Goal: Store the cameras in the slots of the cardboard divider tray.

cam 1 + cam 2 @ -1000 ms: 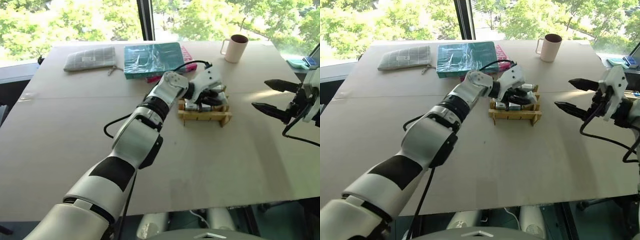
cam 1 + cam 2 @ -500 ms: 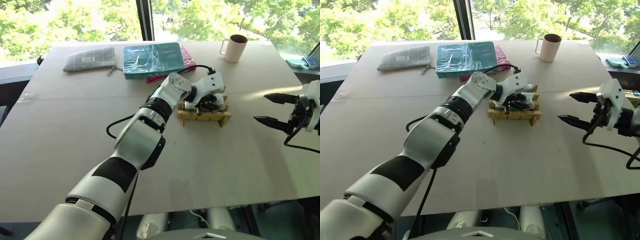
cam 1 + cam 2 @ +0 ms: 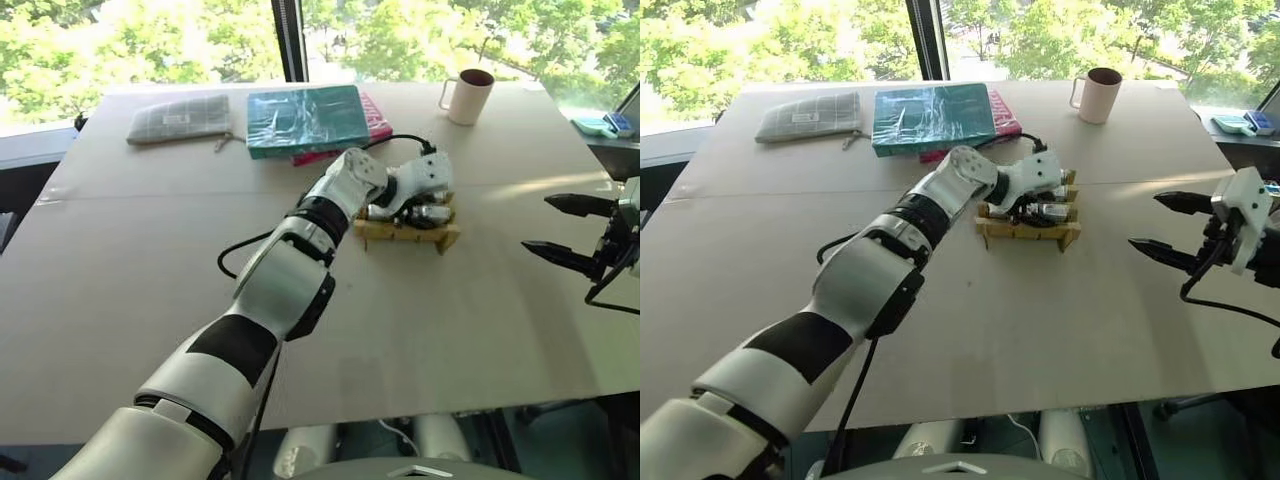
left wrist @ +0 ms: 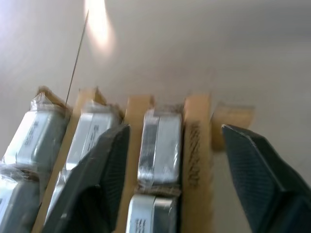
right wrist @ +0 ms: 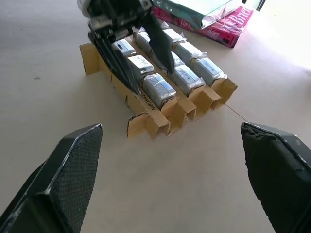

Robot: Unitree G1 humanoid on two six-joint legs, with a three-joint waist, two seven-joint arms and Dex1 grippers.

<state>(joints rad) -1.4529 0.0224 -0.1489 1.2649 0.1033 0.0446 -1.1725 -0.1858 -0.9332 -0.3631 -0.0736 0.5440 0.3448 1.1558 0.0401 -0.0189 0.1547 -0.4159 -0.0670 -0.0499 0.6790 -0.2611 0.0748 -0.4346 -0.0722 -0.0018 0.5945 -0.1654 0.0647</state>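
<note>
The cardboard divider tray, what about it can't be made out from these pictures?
- Cardboard divider tray, head views: its far rows lie behind the left gripper, so no count of cameras there.
- Left wrist view: the near ends of the rows are cut off by the picture edge and covered by the gripper's black fingers.
- Right wrist view: the far-end slots are hidden behind the left gripper.

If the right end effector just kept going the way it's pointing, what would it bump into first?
Probably the cardboard divider tray holding the cameras: the right end effector, open, points at it across bare table. Depth is uncertain.
</note>
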